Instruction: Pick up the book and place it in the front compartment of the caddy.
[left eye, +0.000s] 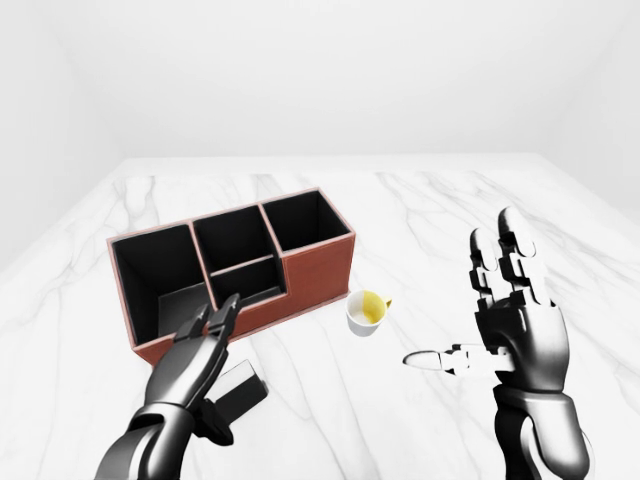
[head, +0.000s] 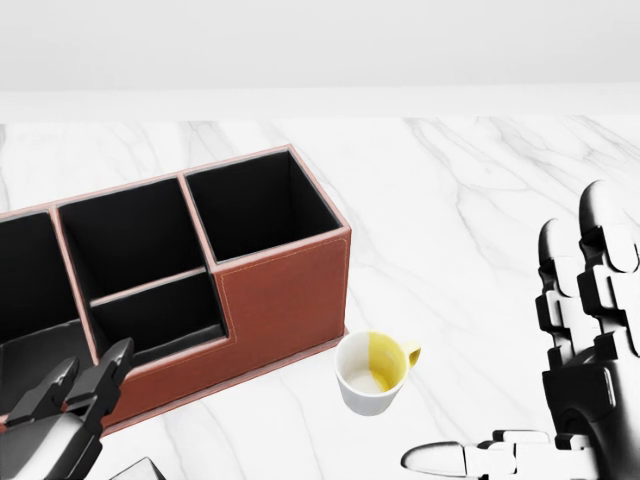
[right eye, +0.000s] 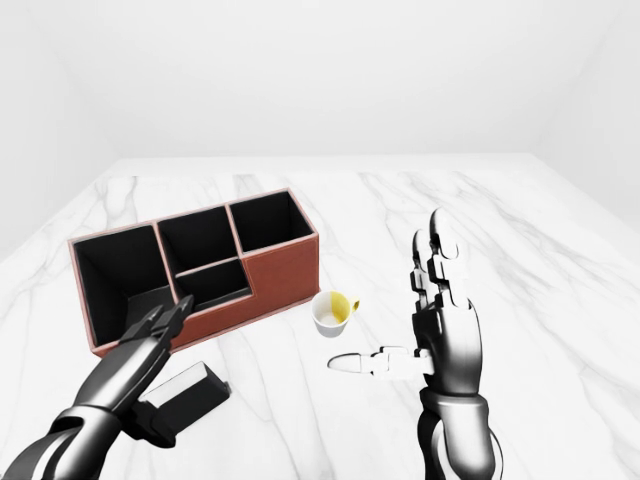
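The red-brown caddy (left eye: 318, 268) stands on the marble table at the left of the left-eye view, with black compartments: a large one at left, a split middle one, and one at right. The dark book (right eye: 188, 393) lies low under my left hand, just below the caddy's lower wall. My left hand (left eye: 215, 316) stretches straight fingers over the book toward the caddy. I cannot tell whether the thumb touches the book. My right hand (left eye: 460, 300) is open and empty, fingers upright, thumb pointing left, to the right of the caddy.
A small white cup (head: 372, 376) with a yellow inside and handle stands just right of the caddy's lower right corner, between the caddy and my right hand. The white marble table (left eye: 450, 215) runs on toward the top and the right of the view.
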